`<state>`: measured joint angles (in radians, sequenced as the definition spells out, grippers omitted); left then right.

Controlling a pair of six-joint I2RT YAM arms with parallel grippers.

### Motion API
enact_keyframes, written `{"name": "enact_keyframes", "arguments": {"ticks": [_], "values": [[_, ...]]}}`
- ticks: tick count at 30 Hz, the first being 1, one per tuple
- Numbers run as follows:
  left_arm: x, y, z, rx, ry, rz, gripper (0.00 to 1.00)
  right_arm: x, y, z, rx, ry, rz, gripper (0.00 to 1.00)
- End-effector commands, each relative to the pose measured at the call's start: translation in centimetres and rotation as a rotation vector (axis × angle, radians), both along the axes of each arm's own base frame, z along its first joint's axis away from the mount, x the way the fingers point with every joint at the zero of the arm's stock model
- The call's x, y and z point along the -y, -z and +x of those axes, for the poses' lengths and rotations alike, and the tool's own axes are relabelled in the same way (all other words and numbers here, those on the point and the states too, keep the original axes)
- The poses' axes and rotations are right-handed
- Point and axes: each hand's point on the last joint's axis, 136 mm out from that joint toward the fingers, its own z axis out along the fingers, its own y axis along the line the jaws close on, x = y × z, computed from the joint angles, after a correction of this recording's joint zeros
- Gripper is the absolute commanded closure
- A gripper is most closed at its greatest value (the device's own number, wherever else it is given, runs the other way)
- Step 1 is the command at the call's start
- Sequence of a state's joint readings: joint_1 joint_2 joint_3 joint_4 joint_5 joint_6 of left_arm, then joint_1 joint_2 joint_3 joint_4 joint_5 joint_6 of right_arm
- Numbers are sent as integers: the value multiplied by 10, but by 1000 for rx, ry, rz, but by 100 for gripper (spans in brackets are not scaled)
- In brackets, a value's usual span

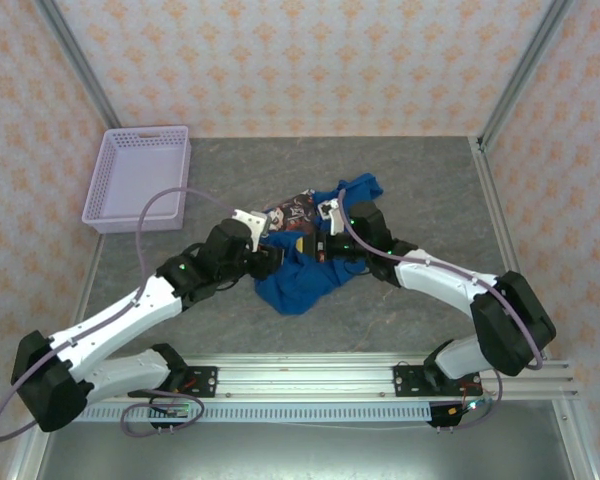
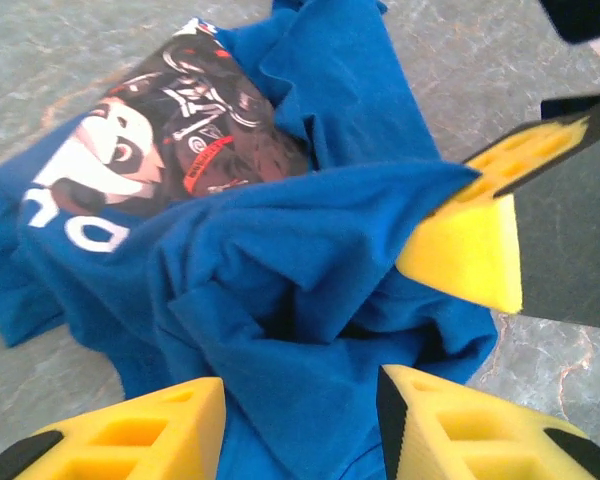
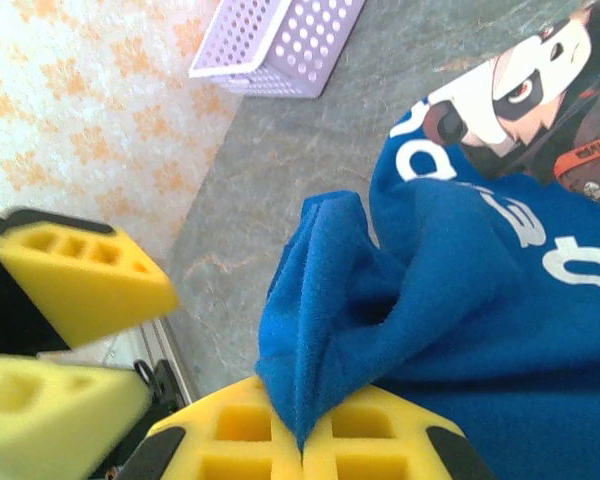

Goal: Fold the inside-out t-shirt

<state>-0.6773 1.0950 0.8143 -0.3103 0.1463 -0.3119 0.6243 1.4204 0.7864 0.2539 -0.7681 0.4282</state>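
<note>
The inside-out t-shirt (image 1: 298, 282) is lying crumpled mid-worktop (image 1: 420, 190), right of the lavender basket (image 1: 140, 180). The right end effector (image 3: 303, 445) is clamping a raised fold of its blue fabric. The left end effector (image 2: 298, 405) is holding its jaws apart over the shirt's bunched left side.

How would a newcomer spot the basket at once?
Start at the grey table. At its far left corner sits a lavender mesh basket. Unlike the crumpled blue t-shirt mid-table, it is rigid, rectangular and perforated.
</note>
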Motion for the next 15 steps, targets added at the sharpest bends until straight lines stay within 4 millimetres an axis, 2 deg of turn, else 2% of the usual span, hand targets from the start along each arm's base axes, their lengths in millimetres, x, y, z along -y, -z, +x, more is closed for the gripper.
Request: {"name": "enact_keyframes", "arguments": {"ticks": [1,7,11,15], "values": [[24,6,4,-6,84,-46,55,1,-15,4,5,18,81,100],[46,9,21,3,127,-55,58,5,-17,0,-12,18,112,100],[41,29,26,-12,117,9,64,15,-24,3,-6,47,141,100],[35,51,31,-35,110,71,65,16,-30,0,-4,29,161,100]]}}
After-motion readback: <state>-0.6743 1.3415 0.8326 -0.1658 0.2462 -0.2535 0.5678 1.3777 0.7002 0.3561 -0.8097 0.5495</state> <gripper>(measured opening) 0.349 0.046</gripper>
